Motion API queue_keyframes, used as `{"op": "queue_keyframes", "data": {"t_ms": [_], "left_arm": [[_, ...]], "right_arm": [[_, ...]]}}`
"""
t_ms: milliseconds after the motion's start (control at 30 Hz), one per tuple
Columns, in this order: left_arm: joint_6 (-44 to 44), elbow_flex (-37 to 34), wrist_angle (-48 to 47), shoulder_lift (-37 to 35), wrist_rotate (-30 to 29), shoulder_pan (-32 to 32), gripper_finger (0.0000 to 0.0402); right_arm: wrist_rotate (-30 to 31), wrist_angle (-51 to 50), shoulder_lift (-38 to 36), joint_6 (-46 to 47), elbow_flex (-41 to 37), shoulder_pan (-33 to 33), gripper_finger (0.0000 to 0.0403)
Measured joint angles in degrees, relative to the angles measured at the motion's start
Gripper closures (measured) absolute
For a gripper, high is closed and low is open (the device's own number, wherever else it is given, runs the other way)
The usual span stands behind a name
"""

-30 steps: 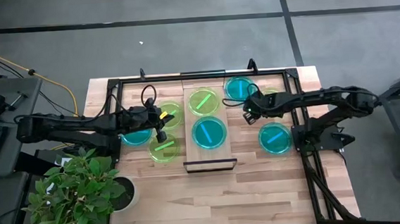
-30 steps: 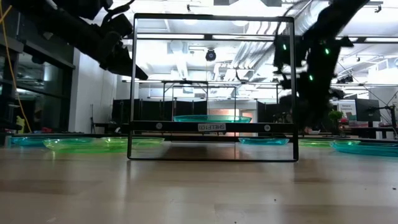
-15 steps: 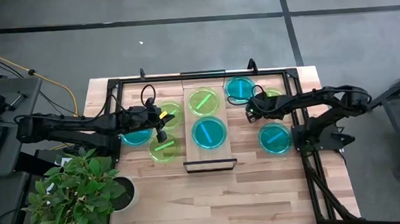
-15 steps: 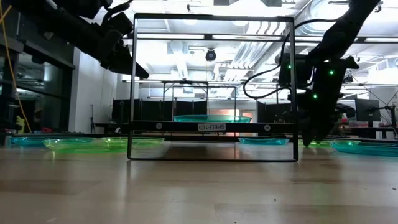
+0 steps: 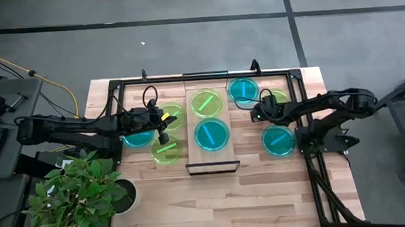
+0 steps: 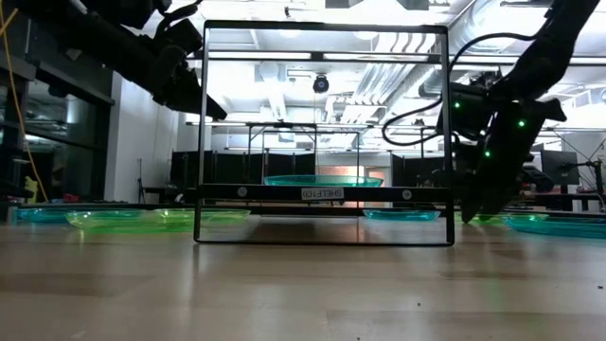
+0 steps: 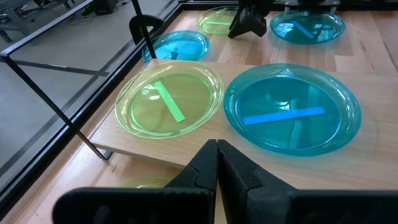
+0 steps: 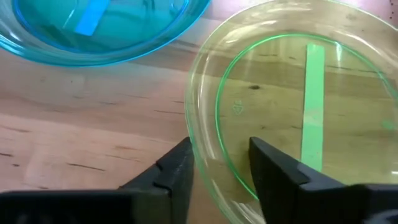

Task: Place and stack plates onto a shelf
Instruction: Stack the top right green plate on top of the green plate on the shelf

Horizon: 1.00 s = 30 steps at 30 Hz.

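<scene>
The shelf [image 5: 214, 163] stands mid-table and carries a yellow-green plate [image 5: 206, 102] and a cyan plate [image 5: 211, 134]. Three more plates lie on the table left of it and three on its right. My right gripper [image 8: 219, 146] [image 5: 257, 112] is open and low over the near-left rim of the right-hand yellow-green plate [image 8: 292, 106] [image 5: 278, 95]. That rim runs between its two fingers. My left gripper [image 7: 216, 155] [image 5: 162, 128] is shut and empty, raised above the plates left of the shelf. My right gripper has one finger [image 8: 177, 168] outside the yellow-green plate's rim [image 8: 202, 155] and the other finger [image 8: 277, 171] over its inside, coming slanting down from the right. I cannot tell whether either finger touches the rim. The plate lies flat on the table.
A cyan plate [image 5: 244, 89] lies just beyond the right gripper and another cyan plate [image 5: 279, 139] on its near side. A dark metal frame [image 5: 301, 114] runs round the work area. A potted plant [image 5: 80, 197] stands at the near-left corner. Bare wood lies near the table's front edge.
My right gripper has moved a little toward the table's right edge and come down, from above the shelf's height to just over the table at the yellow-green plate's rim. No plate has moved.
</scene>
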Motion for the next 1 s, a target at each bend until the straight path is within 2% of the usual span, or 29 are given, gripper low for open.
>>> {"op": "queue_keyframes", "data": {"t_ms": [167,233,600,1000], "left_arm": [[0.00,0.00,0.00,0.00,0.00,0.00,0.0401],[0.00,0.02,0.01,0.00,0.00,0.00,0.0401],[0.61,0.02,0.00,0.00,0.00,0.00,0.0401],[0.48,0.02,0.02,0.00,0.00,0.00,0.0401]], "right_arm": [[2.67,1.55,0.14,0.10,-0.91,1.60,0.0369],[4.34,1.59,0.22,-0.24,-0.95,1.94,0.0393],[4.99,4.71,-1.43,-4.32,-1.04,2.83,0.0402],[5.12,6.49,-11.90,-10.92,-1.02,5.04,0.0403]]}}
